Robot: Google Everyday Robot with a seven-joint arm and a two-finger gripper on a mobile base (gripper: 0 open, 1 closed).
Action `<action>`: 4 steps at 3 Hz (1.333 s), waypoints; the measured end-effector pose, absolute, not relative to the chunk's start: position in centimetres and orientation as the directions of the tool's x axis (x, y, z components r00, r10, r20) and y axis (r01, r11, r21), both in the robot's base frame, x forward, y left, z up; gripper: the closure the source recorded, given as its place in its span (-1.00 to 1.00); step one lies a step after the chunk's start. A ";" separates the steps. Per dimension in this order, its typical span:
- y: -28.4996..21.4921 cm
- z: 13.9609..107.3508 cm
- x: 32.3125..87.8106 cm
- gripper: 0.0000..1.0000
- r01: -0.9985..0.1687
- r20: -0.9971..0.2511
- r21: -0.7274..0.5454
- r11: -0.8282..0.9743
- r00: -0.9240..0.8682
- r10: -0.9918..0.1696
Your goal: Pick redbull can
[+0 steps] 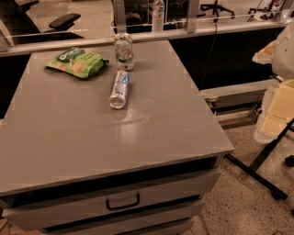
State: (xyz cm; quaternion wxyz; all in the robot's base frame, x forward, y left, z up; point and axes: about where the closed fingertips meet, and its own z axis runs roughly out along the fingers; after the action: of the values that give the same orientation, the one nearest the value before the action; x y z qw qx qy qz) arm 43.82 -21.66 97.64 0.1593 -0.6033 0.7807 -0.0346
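The redbull can [118,89], slim and silver with blue patches, lies on its side on the grey cabinet top [92,133], its end towards me, a little back of the middle. My gripper [272,117] shows only as a pale white and yellow shape at the right edge. It hangs beside the cabinet, far right of the can and touching nothing on the top.
A wider white-and-green can [124,51] stands upright just behind the redbull can. A green snack bag [76,62] lies at the back left. A rail with a water bottle [157,13] runs behind. The cabinet has drawers with a handle [122,202]. A black stand leg [257,172] crosses the floor at right.
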 end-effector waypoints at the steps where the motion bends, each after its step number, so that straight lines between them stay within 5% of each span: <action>1: -21.7 97.6 43.8 -1.00 -0.931 -0.207 -0.246 0.270 -0.221 -0.953; 4: -16.7 97.8 51.3 -1.00 -0.951 -0.054 -0.215 -0.223 0.239 -0.969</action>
State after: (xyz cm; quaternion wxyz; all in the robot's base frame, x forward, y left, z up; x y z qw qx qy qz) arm 51.25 -16.69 97.78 0.1019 -0.7806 0.6150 -0.0455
